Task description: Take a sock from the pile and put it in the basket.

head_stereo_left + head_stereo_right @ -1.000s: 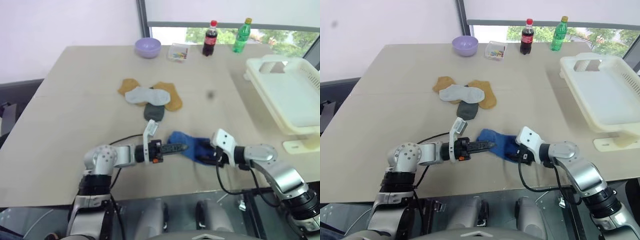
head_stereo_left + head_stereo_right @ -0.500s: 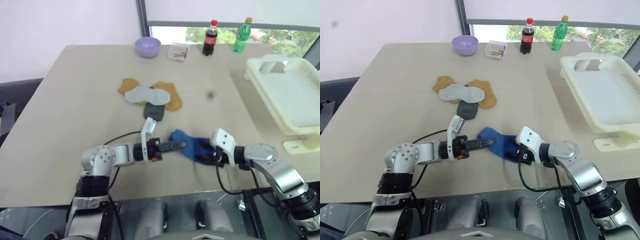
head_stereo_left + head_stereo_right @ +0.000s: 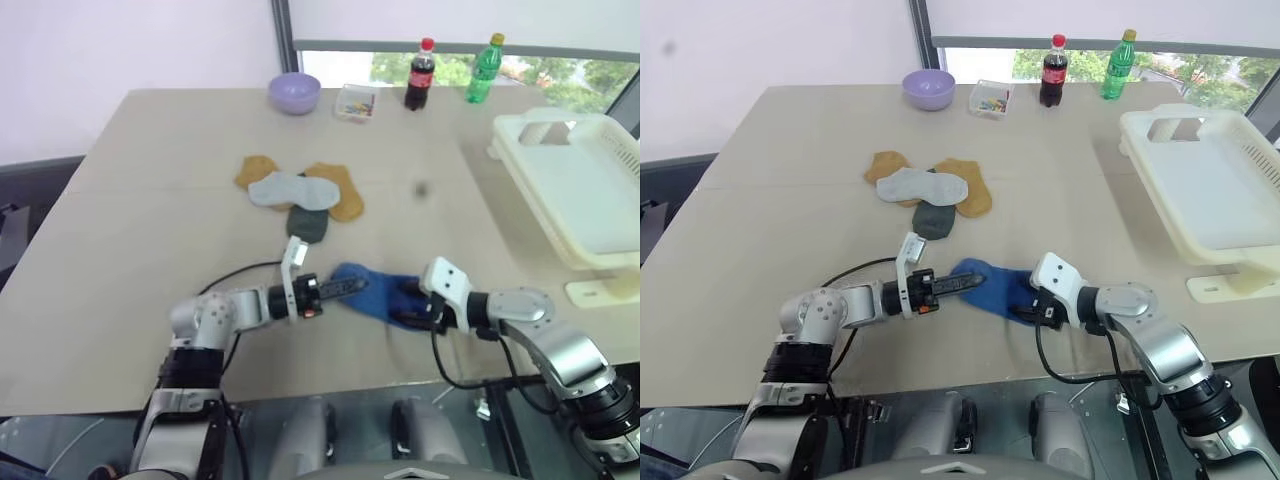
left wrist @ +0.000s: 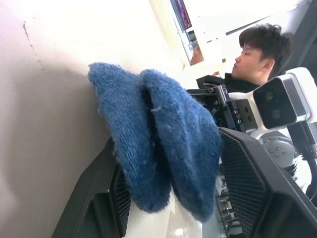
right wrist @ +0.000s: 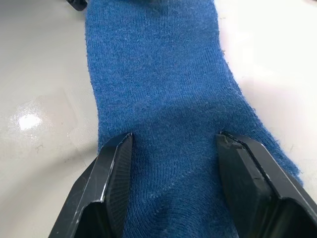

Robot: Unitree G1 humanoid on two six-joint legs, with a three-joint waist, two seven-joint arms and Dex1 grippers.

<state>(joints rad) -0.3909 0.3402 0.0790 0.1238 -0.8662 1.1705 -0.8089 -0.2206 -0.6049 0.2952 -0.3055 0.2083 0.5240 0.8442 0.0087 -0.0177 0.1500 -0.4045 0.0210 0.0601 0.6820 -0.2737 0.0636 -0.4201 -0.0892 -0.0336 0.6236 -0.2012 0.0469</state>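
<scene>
A blue sock (image 3: 378, 294) lies flat near the table's front edge, apart from the pile (image 3: 300, 196) of mustard, grey and dark green socks farther back. My left gripper (image 3: 356, 288) reaches in level from the left. Its fingers stand open around the sock's (image 4: 163, 148) bunched left end. My right gripper (image 3: 406, 311) is at the sock's right end, open, with a finger on either side of the flat fabric (image 5: 158, 89). The cream-white basket (image 3: 560, 122) stands at the table's right edge, well away from both grippers.
A lilac bowl (image 3: 294, 93), a small clear box (image 3: 357, 102), a cola bottle (image 3: 420, 75) and a green bottle (image 3: 483, 70) line the far edge. A person (image 4: 257, 49) sits beyond the table in the left wrist view. Bare tabletop lies between the sock and the basket.
My left gripper has crept slightly away from the front edge and turned a little at the sock's left end. The right arm and the sock have stayed put.
</scene>
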